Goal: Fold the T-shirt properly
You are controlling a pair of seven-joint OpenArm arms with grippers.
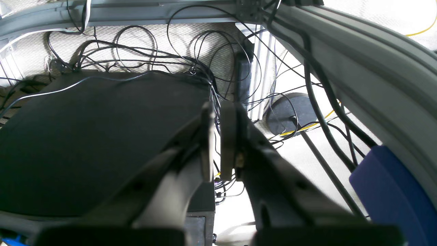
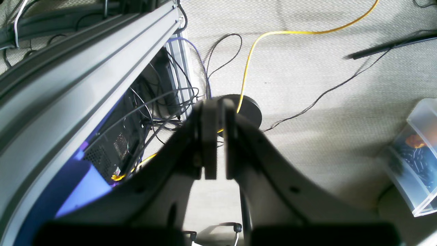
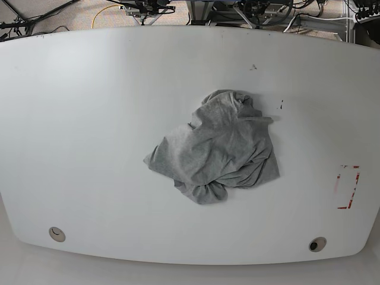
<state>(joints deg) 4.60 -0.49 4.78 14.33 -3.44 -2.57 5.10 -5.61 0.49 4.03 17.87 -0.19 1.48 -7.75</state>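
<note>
While the T-shirt [image 3: 217, 148] lies crumpled in a loose heap near the middle of the white table [image 3: 89, 119], you have neither arm over it. Relative to that heap, a red marking [image 3: 349, 187] sits well off toward the table's edge, and small dark specks [image 3: 253, 67] lie beyond its far side. No lettering shows; the chest face appears turned under or folded in.

Your left gripper [image 1: 218, 143] has its jaws brought nearly together with nothing between them, hanging off the table above floor cables [image 1: 136, 54]. Your right gripper [image 2: 216, 143] is likewise closed and empty, above carpet and a yellow cable [image 2: 273, 34].

In my judgement the garment is light, soft and limp; it will drape and slide easily on the smooth top. Folding is not begun. You should first spread it flat, taking hold at an outer hem edge or sleeve, not the bunched centre.
</note>
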